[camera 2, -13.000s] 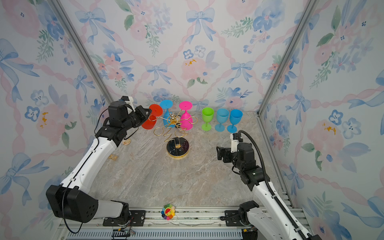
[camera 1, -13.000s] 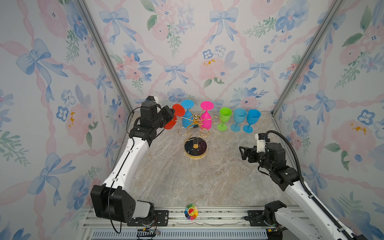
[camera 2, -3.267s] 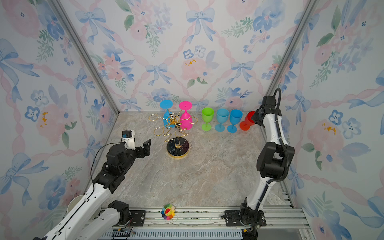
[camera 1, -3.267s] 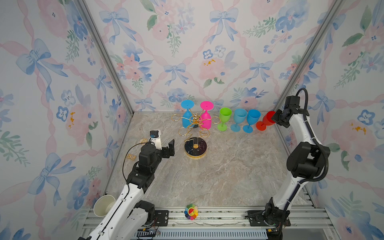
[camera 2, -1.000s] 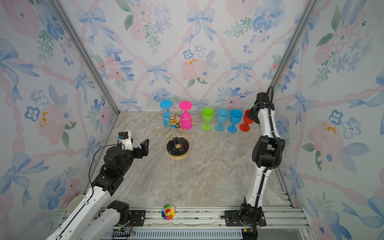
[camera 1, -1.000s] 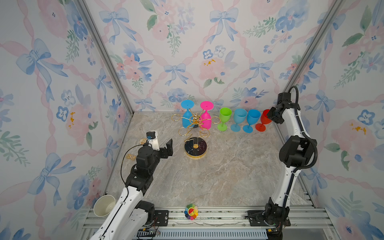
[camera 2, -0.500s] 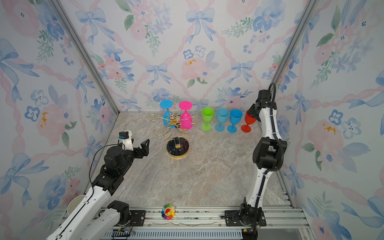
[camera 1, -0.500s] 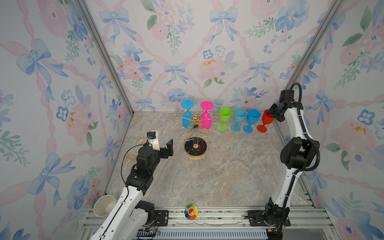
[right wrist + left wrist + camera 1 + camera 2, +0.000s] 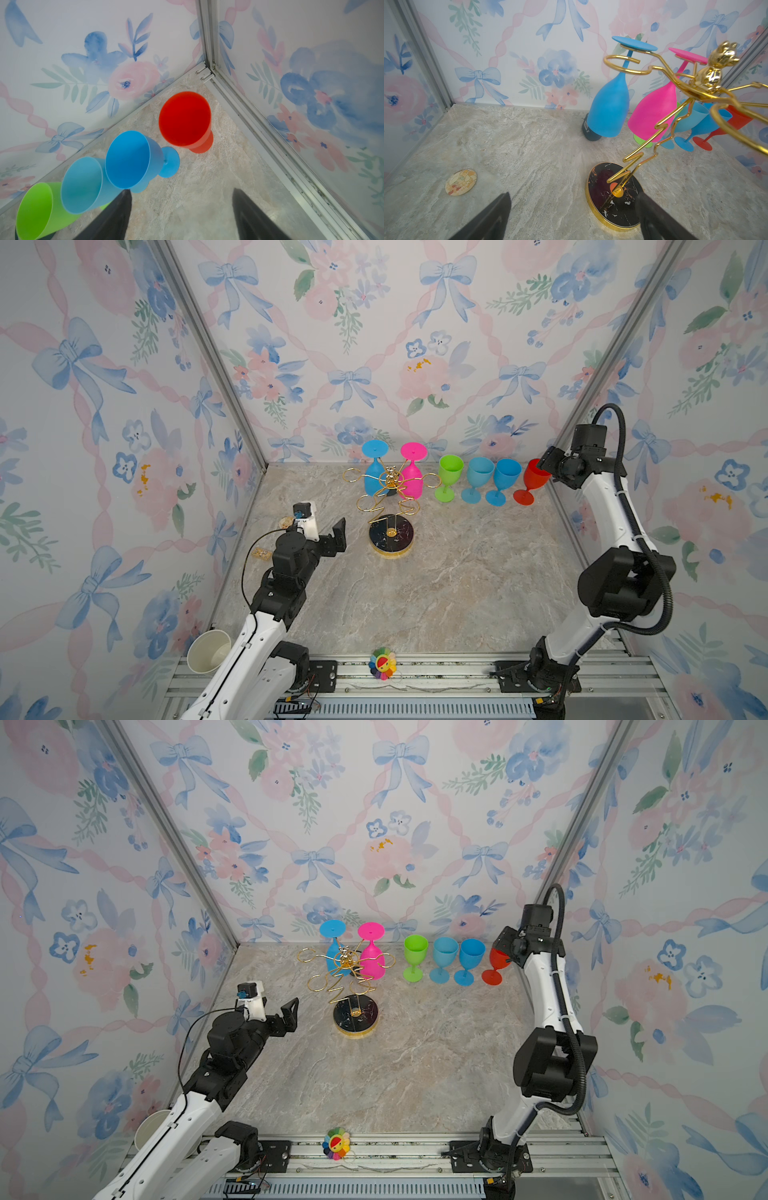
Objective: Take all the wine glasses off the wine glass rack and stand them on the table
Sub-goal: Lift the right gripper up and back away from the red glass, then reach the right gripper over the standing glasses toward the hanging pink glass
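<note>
The gold wire wine glass rack [image 9: 390, 484] stands mid-table on its round black base [image 9: 614, 199]. A blue wine glass [image 9: 374, 477] and a pink one [image 9: 412, 479] hang upside down from its back loops. My left gripper [image 9: 286, 1017] is open and empty, well above the table and to the left of the base. At the back right a red wine glass [image 9: 185, 120] stands upright on the table. Just above and beside it my right gripper [image 9: 180, 192] is open, apart from the glass.
Green [image 9: 449, 475], light blue [image 9: 478, 479] and blue [image 9: 505, 480] glasses stand in a row between the rack and the red one. A round patterned disc [image 9: 460, 181] lies at the left. The corner post [image 9: 207, 41] is close to my right gripper.
My right gripper has opened and let go of the red glass, which now stands at the end of the row. The left arm has moved lower.
</note>
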Tool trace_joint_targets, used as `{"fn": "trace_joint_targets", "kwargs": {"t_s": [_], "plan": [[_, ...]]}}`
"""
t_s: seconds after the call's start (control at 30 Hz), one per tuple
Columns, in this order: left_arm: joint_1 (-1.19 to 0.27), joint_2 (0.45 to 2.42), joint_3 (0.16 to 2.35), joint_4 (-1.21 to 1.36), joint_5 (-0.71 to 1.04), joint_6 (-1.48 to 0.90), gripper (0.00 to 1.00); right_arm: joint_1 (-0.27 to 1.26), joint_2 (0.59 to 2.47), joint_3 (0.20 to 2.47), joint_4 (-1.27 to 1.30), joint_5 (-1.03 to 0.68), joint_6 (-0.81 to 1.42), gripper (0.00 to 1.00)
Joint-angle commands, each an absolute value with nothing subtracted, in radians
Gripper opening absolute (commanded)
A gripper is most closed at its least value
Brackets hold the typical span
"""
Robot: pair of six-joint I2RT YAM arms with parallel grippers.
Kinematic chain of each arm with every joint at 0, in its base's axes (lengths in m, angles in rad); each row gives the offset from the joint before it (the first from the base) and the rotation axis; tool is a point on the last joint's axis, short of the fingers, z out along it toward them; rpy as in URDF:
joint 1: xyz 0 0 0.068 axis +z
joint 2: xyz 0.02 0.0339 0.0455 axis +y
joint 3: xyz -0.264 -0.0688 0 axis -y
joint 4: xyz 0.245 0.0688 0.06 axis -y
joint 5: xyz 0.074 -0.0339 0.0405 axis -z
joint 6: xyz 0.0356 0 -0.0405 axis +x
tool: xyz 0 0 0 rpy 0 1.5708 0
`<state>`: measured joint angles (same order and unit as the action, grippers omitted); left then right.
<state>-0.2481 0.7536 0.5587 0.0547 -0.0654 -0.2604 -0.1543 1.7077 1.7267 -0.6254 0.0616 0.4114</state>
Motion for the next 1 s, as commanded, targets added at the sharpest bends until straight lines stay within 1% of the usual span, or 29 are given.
{"fn": "trace_joint_targets", "kwargs": {"t_s": [0.0, 0.17, 0.23, 0.33, 0.5, 0.6, 0.73, 0.77, 0.97], "plan": [[-0.24, 0.753, 0.554, 0.066, -0.046, -0.27, 0.96, -0.122, 1.551, 1.603, -0.473, 0.027, 0.372, 0.83], [-0.236, 0.75, 0.563, 0.055, -0.044, -0.272, 0.97, -0.11, 1.375, 1.435, -0.45, -0.065, 0.381, 0.85], [-0.235, 0.756, 0.569, 0.051, -0.034, -0.274, 0.98, -0.093, 1.314, 1.358, -0.432, -0.148, 0.388, 0.85], [-0.233, 0.785, 0.587, 0.045, -0.007, -0.278, 0.98, -0.043, 1.232, 1.239, -0.403, -0.205, 0.379, 0.85], [-0.224, 0.807, 0.623, 0.018, -0.001, -0.286, 0.98, 0.08, 1.133, 1.117, -0.415, -0.193, 0.282, 0.86], [-0.214, 0.808, 0.651, -0.016, -0.006, -0.276, 0.98, 0.117, 1.095, 1.062, -0.402, -0.191, 0.256, 0.87], [-0.185, 0.818, 0.675, -0.068, 0.014, -0.277, 0.98, 0.127, 1.072, 1.006, -0.391, -0.213, 0.255, 0.87], [-0.175, 0.819, 0.711, -0.077, 0.027, -0.283, 0.98, 0.129, 1.066, 0.994, -0.389, -0.218, 0.257, 0.87], [-0.069, 0.863, 0.74, -0.082, 0.169, -0.349, 0.98, 0.137, 1.023, 0.931, -0.347, -0.264, 0.282, 0.86]]}}
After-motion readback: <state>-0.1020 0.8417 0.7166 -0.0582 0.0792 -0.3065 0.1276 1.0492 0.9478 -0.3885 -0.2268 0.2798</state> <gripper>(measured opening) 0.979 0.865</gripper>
